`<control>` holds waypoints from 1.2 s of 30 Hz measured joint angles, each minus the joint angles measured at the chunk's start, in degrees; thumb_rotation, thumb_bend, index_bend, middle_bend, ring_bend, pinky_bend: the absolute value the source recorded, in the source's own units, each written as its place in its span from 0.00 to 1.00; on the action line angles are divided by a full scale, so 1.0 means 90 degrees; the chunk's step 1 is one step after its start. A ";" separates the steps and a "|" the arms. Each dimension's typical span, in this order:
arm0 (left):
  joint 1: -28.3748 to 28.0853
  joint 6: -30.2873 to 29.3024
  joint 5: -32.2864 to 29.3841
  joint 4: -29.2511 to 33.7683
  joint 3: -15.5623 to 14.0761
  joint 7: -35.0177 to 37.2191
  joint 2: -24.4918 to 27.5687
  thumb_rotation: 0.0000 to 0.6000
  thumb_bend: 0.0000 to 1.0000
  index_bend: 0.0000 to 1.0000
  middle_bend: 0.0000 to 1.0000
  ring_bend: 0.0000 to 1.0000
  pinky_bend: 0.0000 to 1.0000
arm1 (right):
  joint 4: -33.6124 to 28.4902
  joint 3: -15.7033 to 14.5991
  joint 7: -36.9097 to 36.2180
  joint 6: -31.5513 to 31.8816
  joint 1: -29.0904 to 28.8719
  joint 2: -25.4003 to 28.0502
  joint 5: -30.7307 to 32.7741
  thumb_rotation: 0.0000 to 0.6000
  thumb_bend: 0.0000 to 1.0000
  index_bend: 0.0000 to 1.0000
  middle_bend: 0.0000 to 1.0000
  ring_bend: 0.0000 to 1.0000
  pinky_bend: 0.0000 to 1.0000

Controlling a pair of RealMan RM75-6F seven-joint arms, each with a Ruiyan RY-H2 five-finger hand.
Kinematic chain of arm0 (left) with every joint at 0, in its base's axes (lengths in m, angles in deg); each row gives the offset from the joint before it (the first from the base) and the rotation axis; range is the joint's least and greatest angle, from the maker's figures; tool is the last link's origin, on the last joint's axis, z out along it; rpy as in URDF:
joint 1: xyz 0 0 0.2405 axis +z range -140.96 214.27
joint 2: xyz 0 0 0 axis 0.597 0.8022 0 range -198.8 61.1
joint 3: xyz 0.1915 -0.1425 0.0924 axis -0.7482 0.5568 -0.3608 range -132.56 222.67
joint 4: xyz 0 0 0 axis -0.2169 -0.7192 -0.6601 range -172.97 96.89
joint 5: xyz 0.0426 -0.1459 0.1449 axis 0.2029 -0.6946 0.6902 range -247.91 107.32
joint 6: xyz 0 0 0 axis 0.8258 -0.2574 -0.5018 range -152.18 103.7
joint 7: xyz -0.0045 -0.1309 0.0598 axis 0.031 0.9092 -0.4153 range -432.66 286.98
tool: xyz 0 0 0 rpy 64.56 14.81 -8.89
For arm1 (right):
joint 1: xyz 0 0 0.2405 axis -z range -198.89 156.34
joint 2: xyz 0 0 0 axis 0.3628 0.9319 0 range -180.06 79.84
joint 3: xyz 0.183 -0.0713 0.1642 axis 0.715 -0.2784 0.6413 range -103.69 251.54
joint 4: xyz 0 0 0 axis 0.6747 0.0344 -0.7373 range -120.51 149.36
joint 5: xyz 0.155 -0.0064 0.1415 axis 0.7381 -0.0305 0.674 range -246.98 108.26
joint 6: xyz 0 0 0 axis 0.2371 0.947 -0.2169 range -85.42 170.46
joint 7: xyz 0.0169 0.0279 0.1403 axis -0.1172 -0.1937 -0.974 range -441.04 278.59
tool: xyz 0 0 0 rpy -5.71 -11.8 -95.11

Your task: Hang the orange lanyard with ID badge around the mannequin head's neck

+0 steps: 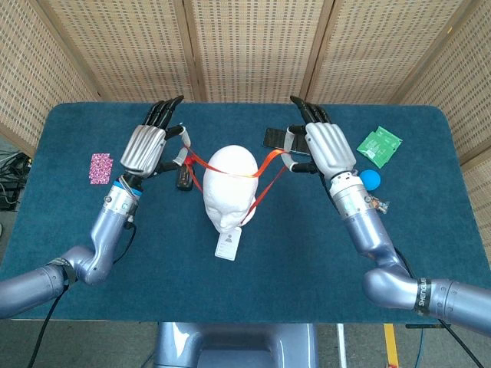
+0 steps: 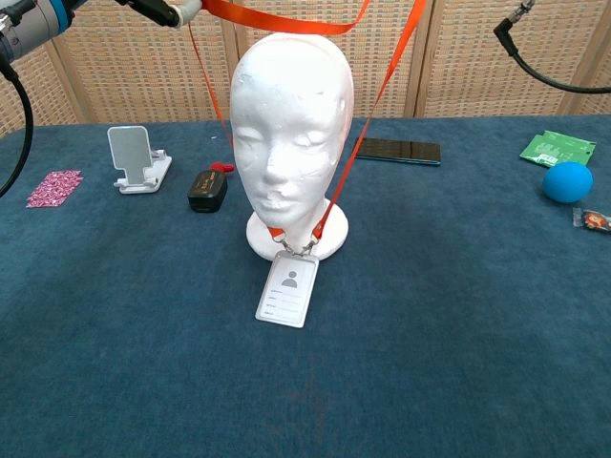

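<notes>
The orange lanyard is stretched over the top of the mannequin head, which stands upright near the middle of the blue tabletop. One end of the loop is held at the left robot hand, on the side of the head toward the left edge; the other end is held at the right robot hand, on the side toward the right edge. Both straps run down past the face and meet at clips in front of the neck base. The ID badge hangs there, its lower edge resting on the tabletop just in front of the base, toward the near edge.

Both robot hands are raised above the tabletop at about crown level, backs turned upward, long fingers extended toward the far edge. Each grips the strap underneath, between thumb and a finger. In the chest view the wrist of the left robot hand shows in the top left corner, and a finger at the top edge, touching the strap; the right robot hand is out of that frame.

Toward the left edge lie a pink patterned card, a white phone stand and a black key fob. Behind the head lies a black phone. Toward the right edge lie a green packet, a blue ball and a small wrapped sweet.
</notes>
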 measured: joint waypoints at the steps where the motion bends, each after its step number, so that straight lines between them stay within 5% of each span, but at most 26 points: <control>1: -0.0021 0.0037 -0.0046 -0.0053 0.0016 0.0007 -0.0021 1.00 0.46 0.75 0.00 0.00 0.00 | 0.0079 0.0002 0.0022 -0.0023 -0.0043 -0.0017 0.0075 1.00 0.64 0.76 0.00 0.00 0.00; 22: -0.0808 0.0926 -0.0972 -0.1785 0.0208 -0.0334 -0.1031 1.00 0.46 0.69 0.00 0.00 0.00 | 0.2907 -0.0319 -0.0096 -0.1171 -0.0829 -0.1088 0.0895 1.00 0.64 0.76 0.00 0.00 0.00; 24: -0.0892 0.0983 -0.0987 -0.2027 0.0200 -0.0345 -0.1183 1.00 0.46 0.60 0.00 0.00 0.00 | 0.3142 -0.0362 -0.0146 -0.1277 -0.0877 -0.1207 0.0850 1.00 0.64 0.75 0.00 0.00 0.00; 27: -0.0988 0.1098 -0.1008 -0.2349 0.0173 -0.0327 -0.1388 1.00 0.46 0.31 0.00 0.00 0.00 | 0.3502 -0.0422 -0.0239 -0.1410 -0.0928 -0.1381 0.0758 1.00 0.62 0.72 0.00 0.00 0.00; 29: -0.1044 0.1193 -0.1040 -0.2532 0.0157 -0.0312 -0.1507 1.00 0.45 0.10 0.00 0.00 0.00 | 0.3757 -0.0438 -0.0353 -0.1497 -0.0949 -0.1504 0.0705 1.00 0.52 0.61 0.00 0.00 0.00; 31: -0.1081 0.1276 -0.1087 -0.2655 0.0147 -0.0327 -0.1580 1.00 0.45 0.01 0.00 0.00 0.00 | 0.3963 -0.0445 -0.0491 -0.1580 -0.0953 -0.1599 0.0640 1.00 0.35 0.44 0.00 0.00 0.00; 34: -0.1130 0.1411 -0.1161 -0.2802 0.0141 -0.0334 -0.1672 1.00 0.45 0.00 0.00 0.00 0.00 | 0.4244 -0.0472 -0.0731 -0.1726 -0.0930 -0.1703 0.0433 1.00 0.15 0.20 0.00 0.00 0.00; 36: -0.1140 0.1457 -0.1164 -0.2845 0.0136 -0.0272 -0.1704 1.00 0.44 0.00 0.00 0.00 0.00 | 0.4373 -0.0492 -0.0856 -0.1783 -0.0900 -0.1755 0.0278 1.00 0.11 0.15 0.00 0.00 0.00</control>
